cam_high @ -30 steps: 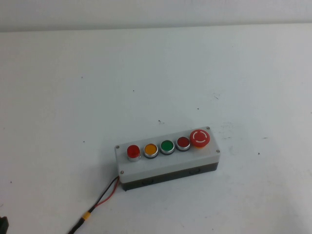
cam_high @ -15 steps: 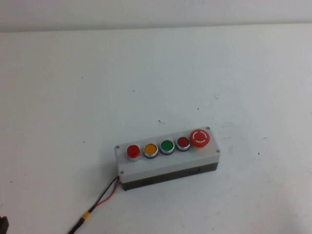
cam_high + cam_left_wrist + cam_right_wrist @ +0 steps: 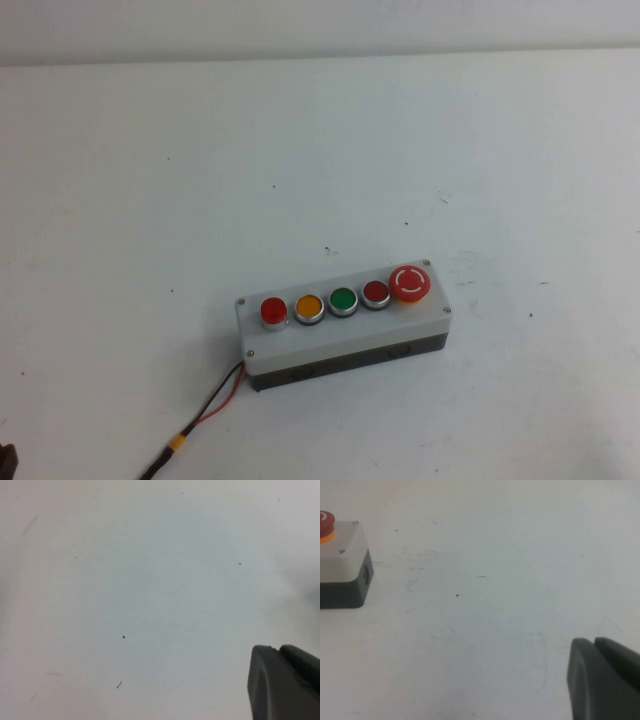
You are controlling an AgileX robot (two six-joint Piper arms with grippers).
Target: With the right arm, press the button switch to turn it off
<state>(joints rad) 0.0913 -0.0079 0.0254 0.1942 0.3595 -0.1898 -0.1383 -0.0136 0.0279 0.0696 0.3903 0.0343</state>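
The button switch (image 3: pixel 273 312), bright red with a silver ring, sits at the left end of the row on the grey box (image 3: pixel 340 338) in the high view. Only the tip of my left gripper reaches into the high view. My right gripper (image 3: pixel 594 641) shows only in the right wrist view, its two fingers pressed together and empty, over bare table well away from the box's end (image 3: pixel 345 575). The button switch is out of that view. My left gripper (image 3: pixel 277 650) is shut and empty over bare white table in the left wrist view.
On the box, an orange button (image 3: pixel 309 306), a green button (image 3: pixel 343 300), a darker red button (image 3: pixel 376 293) and a big red mushroom button (image 3: pixel 410 283) follow in the row. Red and black wires (image 3: pixel 205 410) run from the box's left end to the front edge.
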